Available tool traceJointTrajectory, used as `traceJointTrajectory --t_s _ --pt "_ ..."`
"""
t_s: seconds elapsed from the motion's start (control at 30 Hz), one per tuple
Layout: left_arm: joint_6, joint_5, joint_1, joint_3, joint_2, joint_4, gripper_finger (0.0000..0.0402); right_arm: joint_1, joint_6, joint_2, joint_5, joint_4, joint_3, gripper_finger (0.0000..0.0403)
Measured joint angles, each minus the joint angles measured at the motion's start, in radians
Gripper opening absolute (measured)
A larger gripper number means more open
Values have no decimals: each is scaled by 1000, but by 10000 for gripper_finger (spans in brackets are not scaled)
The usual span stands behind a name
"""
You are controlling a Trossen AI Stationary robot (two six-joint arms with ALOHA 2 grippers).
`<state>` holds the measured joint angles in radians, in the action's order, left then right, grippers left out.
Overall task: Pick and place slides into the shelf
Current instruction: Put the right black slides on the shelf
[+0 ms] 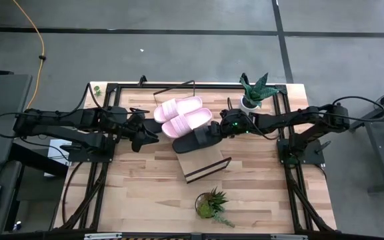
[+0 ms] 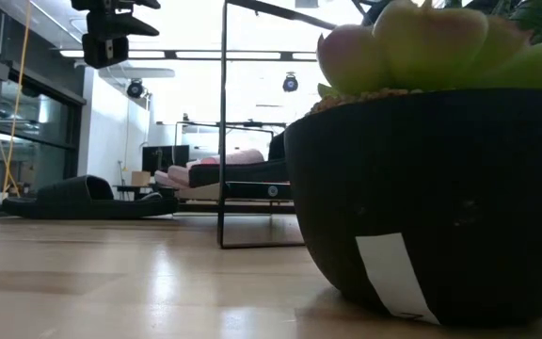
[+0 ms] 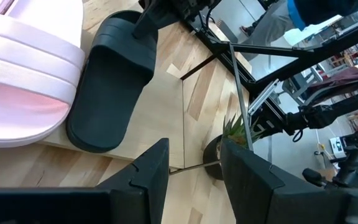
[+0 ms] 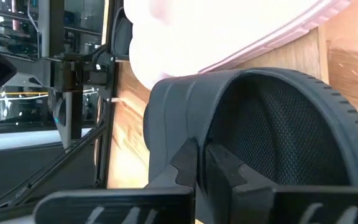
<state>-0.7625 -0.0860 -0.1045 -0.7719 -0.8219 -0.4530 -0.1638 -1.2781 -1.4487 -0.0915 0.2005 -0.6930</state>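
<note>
Two pale pink slides (image 1: 177,107) (image 1: 191,121) lie side by side, soles down, on the upper part of the slanted shelf (image 1: 205,167). A black slide (image 1: 191,142) lies on the board just below them. My right gripper (image 1: 213,131) is shut on its right end. My left gripper (image 1: 153,135) hovers open at the shelf's left side, touching nothing. In the left wrist view it (image 3: 194,168) looks past a pink slide (image 3: 23,74) at the black slide (image 3: 110,81). A second black slide (image 2: 83,198) rests on the tabletop in the low view. My right gripper holds the black slide at its strap end (image 4: 194,137), the end toward the table's right. The fingers (image 4: 182,165) come in slanting down from the right. The fingers hide how they meet the strap. The slide's sole lies on the shelf board, beside the pink slide (image 4: 229,25).
A spiky plant in a white pot (image 1: 253,93) stands just beyond my right arm near the far edge. A plant in a dark pot (image 1: 212,203) sits near the near edge and fills the low view's right (image 2: 431,188). The shelf's thin black wire frame (image 2: 224,122) rises upright.
</note>
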Motion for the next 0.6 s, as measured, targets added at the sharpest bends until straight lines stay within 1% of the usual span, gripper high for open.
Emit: traceJointTrajectory --t_s 0.4,0.6 --pt "10 9 0 0 0 0 133 -24 27 0 4 0 0 0" --pt "9 11 0 0 0 0 133 -27 35 0 -18 0 0 0"
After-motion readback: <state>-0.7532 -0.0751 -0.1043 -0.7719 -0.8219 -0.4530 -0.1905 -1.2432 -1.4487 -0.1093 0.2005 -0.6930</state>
